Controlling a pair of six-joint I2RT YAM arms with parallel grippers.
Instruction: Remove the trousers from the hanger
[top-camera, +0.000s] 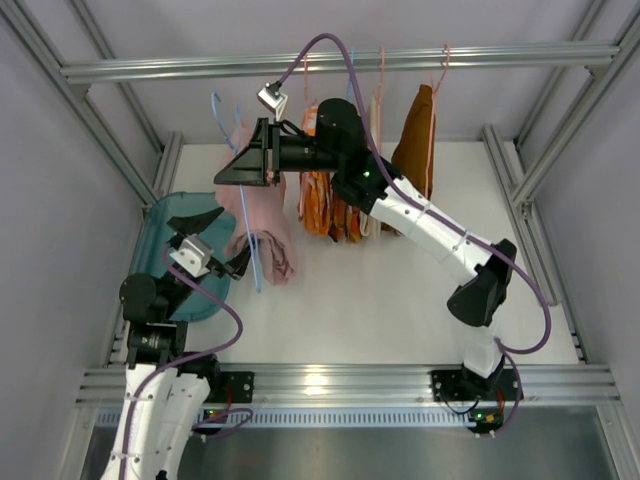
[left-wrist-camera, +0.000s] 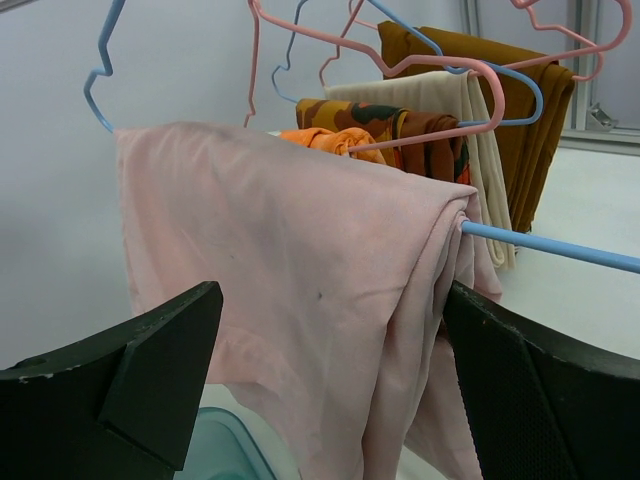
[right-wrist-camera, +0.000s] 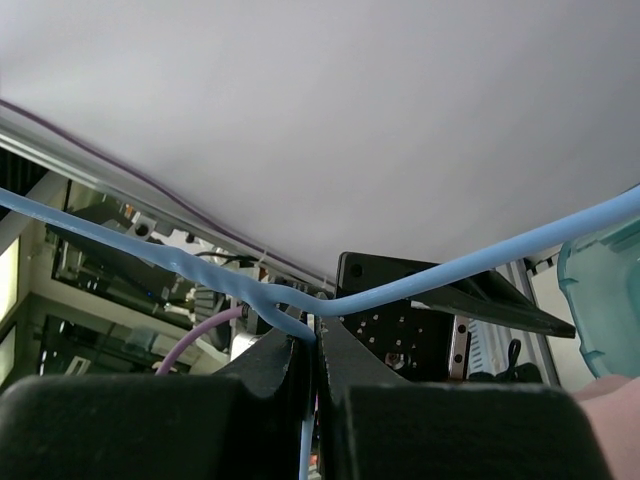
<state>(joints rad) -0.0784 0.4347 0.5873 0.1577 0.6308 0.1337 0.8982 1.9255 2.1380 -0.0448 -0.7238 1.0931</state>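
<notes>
The pale pink trousers (left-wrist-camera: 300, 290) hang folded over the bar of a blue hanger (left-wrist-camera: 560, 247); from above they show left of the rail's other clothes (top-camera: 262, 215). My right gripper (right-wrist-camera: 317, 345) is shut on the blue hanger's wire neck and holds it off the rail (top-camera: 222, 178). My left gripper (left-wrist-camera: 330, 330) is open, one finger either side of the pink cloth, not touching it; from above it sits just left of the trousers (top-camera: 218, 242). The plain orange trousers (left-wrist-camera: 325, 140) hang behind on a pink hanger (left-wrist-camera: 420, 60).
A teal bin (top-camera: 165, 250) sits at the left under my left arm. A patterned orange garment (left-wrist-camera: 400, 125), a cream one (left-wrist-camera: 450, 100) and a dark brown one (left-wrist-camera: 530, 110) hang from the rail (top-camera: 340, 62). Frame posts stand on both sides.
</notes>
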